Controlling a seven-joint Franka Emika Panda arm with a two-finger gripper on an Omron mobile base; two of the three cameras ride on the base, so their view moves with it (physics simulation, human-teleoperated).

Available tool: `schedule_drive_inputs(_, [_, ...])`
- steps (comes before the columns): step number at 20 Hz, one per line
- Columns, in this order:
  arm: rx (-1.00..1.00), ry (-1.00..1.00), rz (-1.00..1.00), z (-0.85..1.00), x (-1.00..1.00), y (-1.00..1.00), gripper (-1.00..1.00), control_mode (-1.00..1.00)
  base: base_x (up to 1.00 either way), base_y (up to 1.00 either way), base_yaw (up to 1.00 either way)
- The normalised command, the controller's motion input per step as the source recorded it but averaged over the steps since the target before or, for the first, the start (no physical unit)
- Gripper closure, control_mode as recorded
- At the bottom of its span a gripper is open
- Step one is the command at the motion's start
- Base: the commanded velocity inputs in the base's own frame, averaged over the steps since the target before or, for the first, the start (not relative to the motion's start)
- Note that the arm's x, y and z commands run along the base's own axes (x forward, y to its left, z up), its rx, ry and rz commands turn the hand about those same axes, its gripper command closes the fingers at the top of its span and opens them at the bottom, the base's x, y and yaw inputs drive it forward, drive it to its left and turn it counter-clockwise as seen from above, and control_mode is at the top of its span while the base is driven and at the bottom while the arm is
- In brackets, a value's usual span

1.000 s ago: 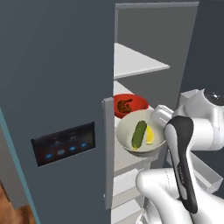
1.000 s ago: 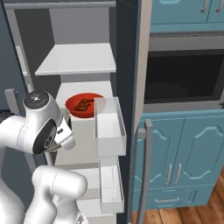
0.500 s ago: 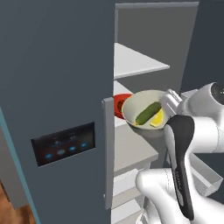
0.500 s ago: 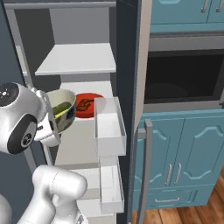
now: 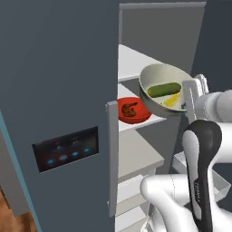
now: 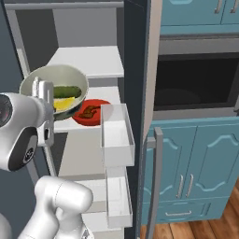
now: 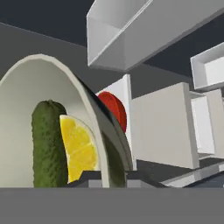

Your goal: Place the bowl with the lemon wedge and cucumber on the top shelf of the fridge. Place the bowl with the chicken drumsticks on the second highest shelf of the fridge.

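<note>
Cream bowl (image 5: pixel 164 90) tilted, cucumber (image 5: pixel 163 89) and lemon wedge (image 5: pixel 171 100) inside, rim clamped in claw (image 5: pixel 192 93)

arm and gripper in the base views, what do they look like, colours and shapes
The arm is built of glossy white rounded links with dark grey, near-black joint sections; one dark band bears small pale lettering, too small to read. The gripper is a boxy white hand with pale fingers. No loose cables show.

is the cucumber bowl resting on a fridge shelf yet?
No: the white bowl hangs tilted in the gripper, in front of the shelves.
</note>
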Motion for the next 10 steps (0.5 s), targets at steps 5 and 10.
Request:
schedule_drive_inputs(5, [0.00, 0.00, -0.11, 0.91, 0.86, 0.00, 1.00, -1.00, 0.00, 0.00, 0.00])
schedule_drive_inputs(10, [0.00, 0.00, -0.03, 0.43, 0.63, 0.00, 1.00, -1.00, 0.00, 0.00, 0.00])
